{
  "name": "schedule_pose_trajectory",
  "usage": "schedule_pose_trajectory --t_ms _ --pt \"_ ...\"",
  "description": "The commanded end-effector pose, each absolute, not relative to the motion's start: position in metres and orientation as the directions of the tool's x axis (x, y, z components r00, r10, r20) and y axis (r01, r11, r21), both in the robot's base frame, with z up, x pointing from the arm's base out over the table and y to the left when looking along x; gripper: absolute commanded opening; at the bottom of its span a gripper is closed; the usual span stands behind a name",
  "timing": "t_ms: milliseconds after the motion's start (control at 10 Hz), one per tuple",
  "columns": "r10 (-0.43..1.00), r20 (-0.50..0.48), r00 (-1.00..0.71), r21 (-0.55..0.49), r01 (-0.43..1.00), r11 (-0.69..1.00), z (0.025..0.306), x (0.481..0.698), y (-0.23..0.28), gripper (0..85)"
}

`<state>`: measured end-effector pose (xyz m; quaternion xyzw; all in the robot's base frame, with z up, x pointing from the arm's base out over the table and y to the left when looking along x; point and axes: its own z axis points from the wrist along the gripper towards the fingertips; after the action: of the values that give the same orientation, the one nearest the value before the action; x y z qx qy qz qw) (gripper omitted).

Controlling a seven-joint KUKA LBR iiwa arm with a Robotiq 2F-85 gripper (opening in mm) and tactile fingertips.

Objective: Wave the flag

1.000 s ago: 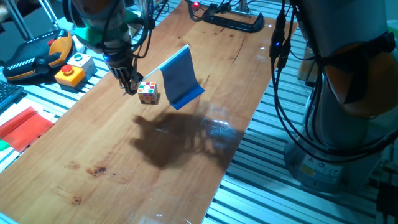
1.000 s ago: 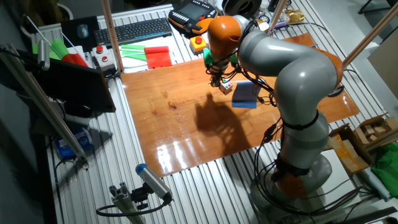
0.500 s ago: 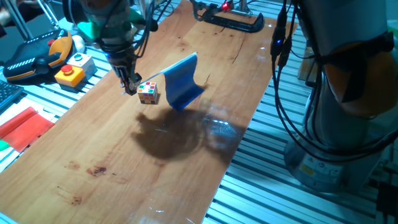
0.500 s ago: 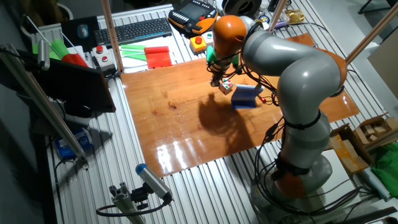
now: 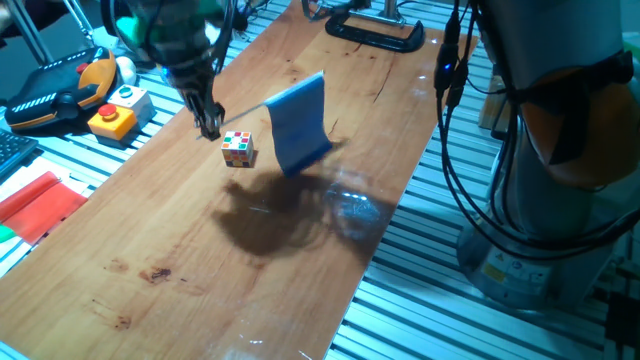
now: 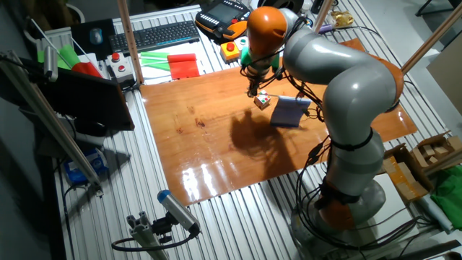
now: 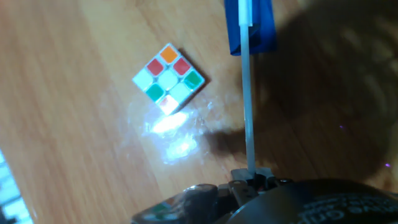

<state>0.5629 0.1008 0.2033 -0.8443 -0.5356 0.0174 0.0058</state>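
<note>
Hand view gives you what neither fixed camera does: the gripper (image 7: 252,177) at the bottom edge, its jaws pinched down to almost nothing on the foot of the thin white stick (image 7: 247,99), which runs straight up the frame to the blue cloth (image 7: 261,28) at the top. You also get the top face of the puzzle cube (image 7: 169,78) here, a three-by-three grid of orange, red, green and white tiles, lying on the wood left of the stick and not touching it, with a bright glare patch on the table just below. One fixed view shows you the height instead: gripper (image 5: 210,125) pointing down above the table (image 5: 180,250), the flag (image 5: 298,120) held out sideways from it, cloth hanging above the board with a dark shadow (image 5: 275,215) beneath, and the cube (image 5: 237,148) sitting on the wood just beside the fingertips, between gripper and cloth. The other fixed view adds the whole arm (image 6: 339,79) bent over the board, and past the far edge a red flat sheet (image 6: 183,66), a keyboard (image 6: 155,34) and a red button box (image 6: 231,50); gripper detail there is too small to read. Count for you: one flag, one cube, two red sheets, one gripper.
</note>
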Motion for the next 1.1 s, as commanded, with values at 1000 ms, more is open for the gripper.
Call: schedule_pose_trajectory --t_ms 1000 --pt "0.852 -0.017 0.523 -0.108 0.847 -0.521 0.245 0.533 0.104 0.7"
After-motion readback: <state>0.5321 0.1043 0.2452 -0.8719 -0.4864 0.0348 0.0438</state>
